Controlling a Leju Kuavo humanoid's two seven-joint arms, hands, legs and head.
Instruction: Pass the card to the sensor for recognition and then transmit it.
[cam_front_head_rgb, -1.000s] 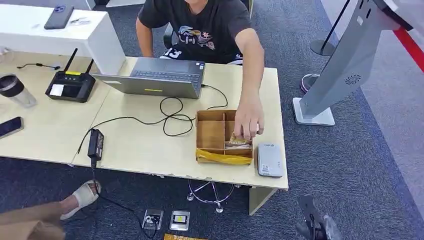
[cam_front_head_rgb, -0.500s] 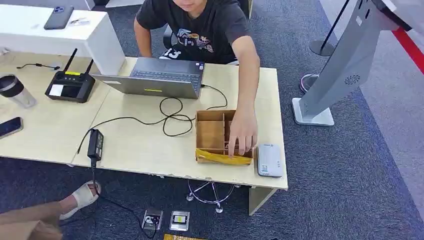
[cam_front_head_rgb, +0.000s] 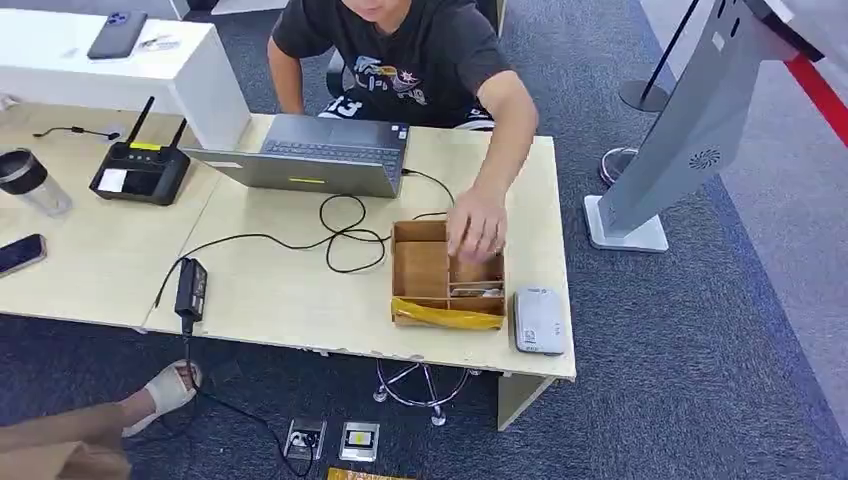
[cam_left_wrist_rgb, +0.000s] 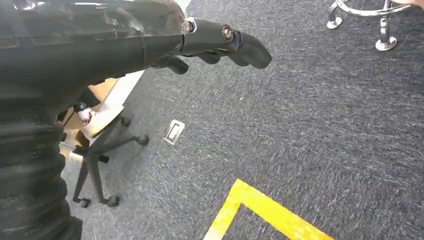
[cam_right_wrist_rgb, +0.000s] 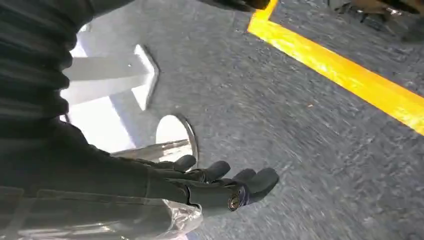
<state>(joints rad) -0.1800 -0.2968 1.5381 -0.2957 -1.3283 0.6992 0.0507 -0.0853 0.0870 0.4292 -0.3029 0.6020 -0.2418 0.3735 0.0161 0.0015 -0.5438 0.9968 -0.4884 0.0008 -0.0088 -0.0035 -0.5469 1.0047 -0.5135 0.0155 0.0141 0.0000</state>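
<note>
A wooden divided box (cam_front_head_rgb: 421, 270) sits on the table's right part, with cards (cam_front_head_rgb: 478, 291) lying in its front right compartment and a yellow strip (cam_front_head_rgb: 447, 317) along its front. The grey card sensor (cam_front_head_rgb: 539, 320) lies just right of the box. A seated person's hand (cam_front_head_rgb: 475, 225) hovers over the box's back right part. My left hand (cam_left_wrist_rgb: 220, 45) hangs over the carpet with its fingers stretched out and nothing in them. My right hand (cam_right_wrist_rgb: 215, 187) also hangs low over the floor, fingers apart and holding nothing.
A laptop (cam_front_head_rgb: 315, 155), a looped black cable (cam_front_head_rgb: 345, 235) and a power brick (cam_front_head_rgb: 191, 287) lie left of the box. Router (cam_front_head_rgb: 140, 172), cup (cam_front_head_rgb: 30, 182) and phone (cam_front_head_rgb: 20, 253) sit farther left. A grey kiosk stand (cam_front_head_rgb: 680, 130) rises at the right. Someone's sandalled foot (cam_front_head_rgb: 160, 395) is under the table's near edge.
The person's hand has drawn back from the box's front right compartment toward its back. My right hand, at the lower right edge one second ago, has dropped out of the head view.
</note>
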